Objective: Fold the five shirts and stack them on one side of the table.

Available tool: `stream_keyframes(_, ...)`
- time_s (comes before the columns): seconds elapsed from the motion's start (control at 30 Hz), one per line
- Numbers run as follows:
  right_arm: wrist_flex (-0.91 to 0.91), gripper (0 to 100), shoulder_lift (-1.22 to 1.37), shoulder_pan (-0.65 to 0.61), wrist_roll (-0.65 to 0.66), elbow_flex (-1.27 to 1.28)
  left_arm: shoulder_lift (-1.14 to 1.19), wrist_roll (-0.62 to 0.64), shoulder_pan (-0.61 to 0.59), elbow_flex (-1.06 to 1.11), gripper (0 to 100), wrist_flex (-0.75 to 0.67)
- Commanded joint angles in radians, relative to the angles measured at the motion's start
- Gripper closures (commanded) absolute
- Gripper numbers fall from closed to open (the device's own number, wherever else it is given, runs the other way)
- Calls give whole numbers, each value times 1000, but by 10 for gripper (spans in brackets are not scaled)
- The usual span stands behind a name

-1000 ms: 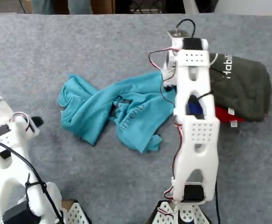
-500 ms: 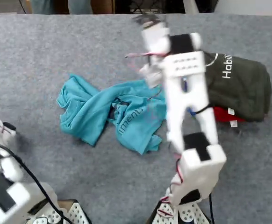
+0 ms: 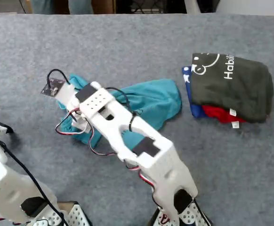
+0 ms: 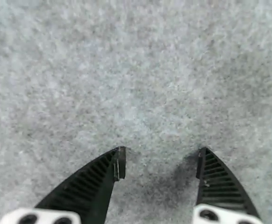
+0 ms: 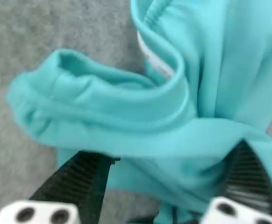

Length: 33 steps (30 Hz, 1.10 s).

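A teal shirt (image 3: 160,101) lies crumpled on the grey felt-like table (image 3: 127,42), just beside a folded stack (image 3: 231,89) but not touching it. The stack has a dark green shirt (image 3: 245,87) on top, with blue (image 3: 193,106) and red (image 3: 224,114) layers showing beneath. The right arm stretches across the teal heap to the end farthest from the stack. There the right gripper (image 5: 173,154) hangs with its jaws wide apart, straddling a bunched fold and a rolled edge band (image 5: 180,81) without clamping either. The left gripper (image 4: 161,156), well apart from the stack and beyond the shirt, also stands spread, over bare felt. The cloth looks light, limp and thin, likely to sag and trail from any pinch and to drag on the napped surface rather than slide. The firmest hold is probably the doubled edge band or a shoulder seam, taken at two corners so the body can be spread flat. A pinch in the loose middle would only lift a bundle. At the table edge past the stack, wooden furniture (image 3: 101,5) and dark shapes of the room show.
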Motion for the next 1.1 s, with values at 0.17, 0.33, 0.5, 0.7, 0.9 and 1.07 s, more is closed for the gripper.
stream_keyframes(0.17, 175, 950, 130, 37, -3, -421, 5, 6, -15, -33, 737, 5)
stream_keyframes(0.33, 374, 982, 136, 55, -161, -780, 5, 6, -15, -33, 737, 5)
stream_keyframes(0.5, 413, 982, 130, 44, -275, -1110, 5, 8, -15, -33, 737, 5)
stream_keyframes(0.7, 264, 983, 94, 6, -514, -1334, 5, 8, -15, -33, 737, 5)
stream_keyframes(0.9, -180, 983, -77, -60, -637, -1210, 5, 8, -15, -31, 737, 5)
stream_keyframes(1.07, -333, 983, -97, 21, -730, -1029, 5, 8, -15, -31, 737, 5)
